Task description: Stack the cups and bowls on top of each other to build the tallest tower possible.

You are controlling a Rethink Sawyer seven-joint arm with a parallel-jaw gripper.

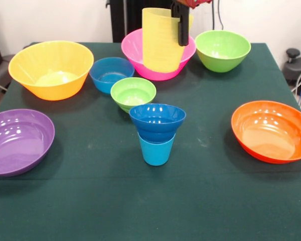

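A light blue cup stands upright at the middle of the table, and a small dark blue bowl sits in its mouth. At the top of the view my gripper is shut on the rim of the translucent yellow cup. This cup hangs upright in the air, in front of the pink bowl and farther back than the blue stack. A small lime green bowl and a light blue bowl rest on the cloth just behind and left of the stack.
Larger bowls ring the green tablecloth: yellow-orange at back left, purple at left, green at back right, orange at right. A black stand and cables sit off the right edge.
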